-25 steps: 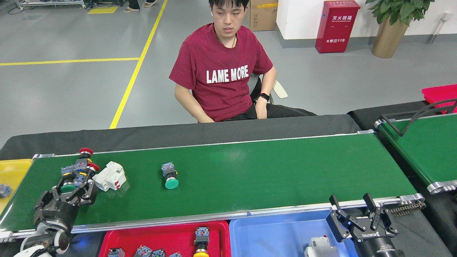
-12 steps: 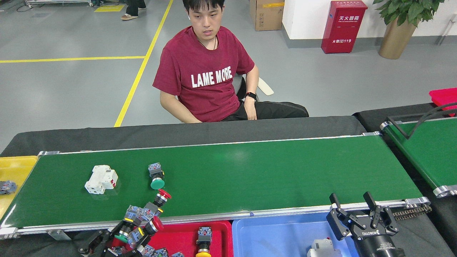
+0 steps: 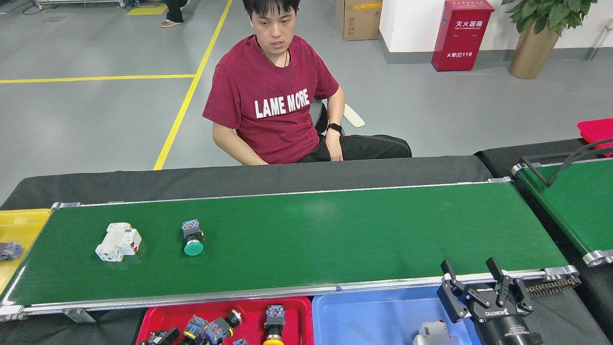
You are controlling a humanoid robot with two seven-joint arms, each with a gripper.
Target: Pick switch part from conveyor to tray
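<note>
On the conveyor [image 3: 335, 230], a switch part [image 3: 192, 237] with a green cap and a grey-blue body lies left of centre. The red tray [image 3: 297, 311] in front of the belt holds several switch parts; a cluster of them [image 3: 210, 328] lies at its left. Only a small black piece of my left gripper [image 3: 164, 336] shows at the bottom edge beside that cluster, and its jaws are hidden. My right gripper [image 3: 469, 266] stands open and empty by the belt's front right rail, over the blue tray [image 3: 373, 311].
A white breaker [image 3: 118, 242] lies on the belt left of the green switch. The blue tray holds another white breaker [image 3: 430, 333]. A yellow tray [image 3: 21, 225] with a grey part [image 3: 9, 250] sits at the far left. A person [image 3: 278, 96] sits behind the belt. A second green belt [image 3: 574, 206] is at right.
My left gripper carried the cluster of switch parts from the belt's left end down into the red tray and sank almost out of view. The breaker and green switch drifted left.
</note>
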